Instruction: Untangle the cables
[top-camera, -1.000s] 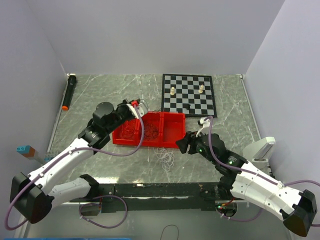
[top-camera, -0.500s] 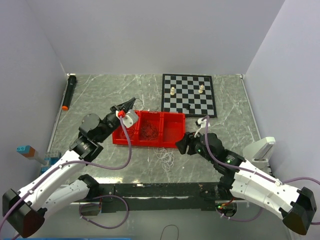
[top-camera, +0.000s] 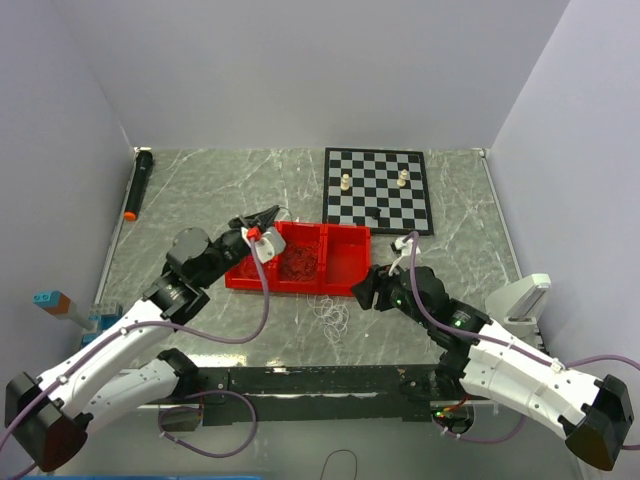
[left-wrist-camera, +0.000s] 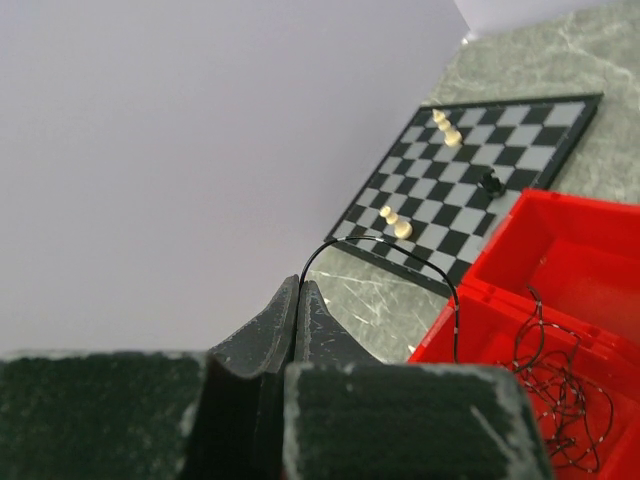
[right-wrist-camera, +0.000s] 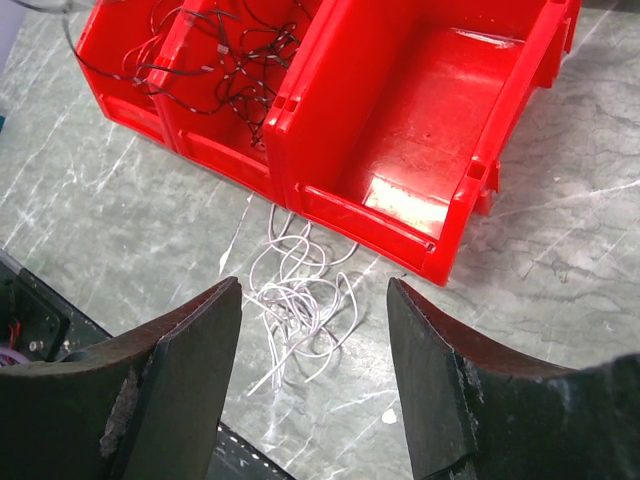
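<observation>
A red three-compartment bin (top-camera: 345, 262) sits mid-table. A tangle of black cables (top-camera: 298, 262) lies in its middle compartment and also shows in the left wrist view (left-wrist-camera: 550, 395) and the right wrist view (right-wrist-camera: 240, 50). My left gripper (top-camera: 270, 213) hovers over the bin's far left corner. Its jaws (left-wrist-camera: 299, 285) are shut on one black cable strand (left-wrist-camera: 400, 243) that arcs down into the bin. A bunch of white cables (top-camera: 330, 312) lies on the table in front of the bin. My right gripper (right-wrist-camera: 313, 287) is open and empty above the white cables (right-wrist-camera: 295, 305).
A chessboard (top-camera: 378, 188) with a few pieces lies behind the bin. A black marker with an orange tip (top-camera: 137, 185) lies at the far left edge. A white object (top-camera: 522, 297) sits at the right edge, and a blue and orange block (top-camera: 50, 300) at the left.
My left gripper has drawn back to the left from over the bin with a black strand pinched in it, then settled slightly rightward. The right arm has barely moved.
</observation>
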